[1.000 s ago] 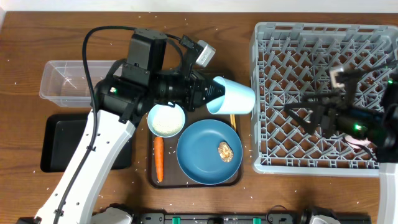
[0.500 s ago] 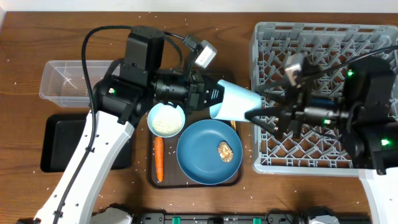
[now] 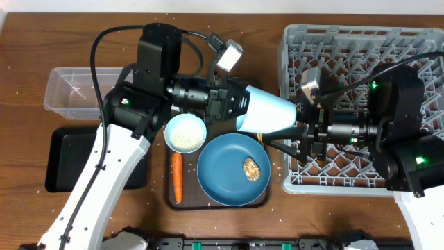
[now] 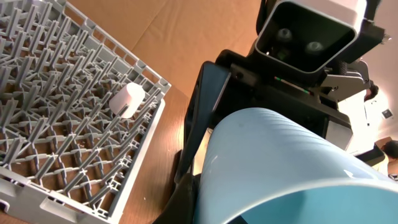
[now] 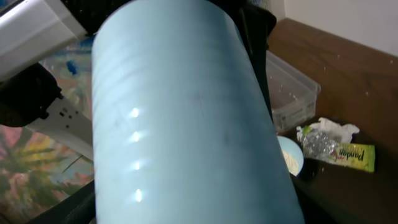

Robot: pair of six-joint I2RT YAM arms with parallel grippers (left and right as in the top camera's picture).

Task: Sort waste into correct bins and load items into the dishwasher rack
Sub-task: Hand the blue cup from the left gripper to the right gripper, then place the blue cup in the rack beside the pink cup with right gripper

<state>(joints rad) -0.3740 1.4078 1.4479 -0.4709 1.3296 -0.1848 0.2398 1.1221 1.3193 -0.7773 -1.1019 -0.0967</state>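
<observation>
The cup (image 3: 270, 113) hangs on its side in the air just left of the rack (image 3: 361, 42), its closed base pointing at the rack's left wall and its mouth pointing away. It looks like thin, light plastic with a smooth, faintly ribbed wall. It should weigh next to nothing, but it is likely to flex under a hard squeeze and to slip if it is gripped across the taper. A hold across the body near the base, where the wall is stiffest, seems safest. A pinch on the rim also works.

The left gripper (image 3: 239, 105) is clamped tight on the mouth end, farthest from the rack, and carries the whole cup. The right gripper (image 3: 295, 130) reaches out from over the rack with its jaws spread wide, one on either side of the base end. I see no contact yet, and it holds nothing. In its wrist view the cup wall fills the gap between the fingers.

Below the cup, left of the rack's lower corner, lie the plate (image 3: 222, 173) with the lump (image 3: 251, 168) on it, the bowl (image 3: 185, 132) and the carrot (image 3: 176, 177). Farthest from the rack are the tub (image 3: 69, 87) and the black tray (image 3: 62, 160). The tissue (image 5: 326, 134) and wrapper (image 5: 351, 154) show only in the right wrist view.
</observation>
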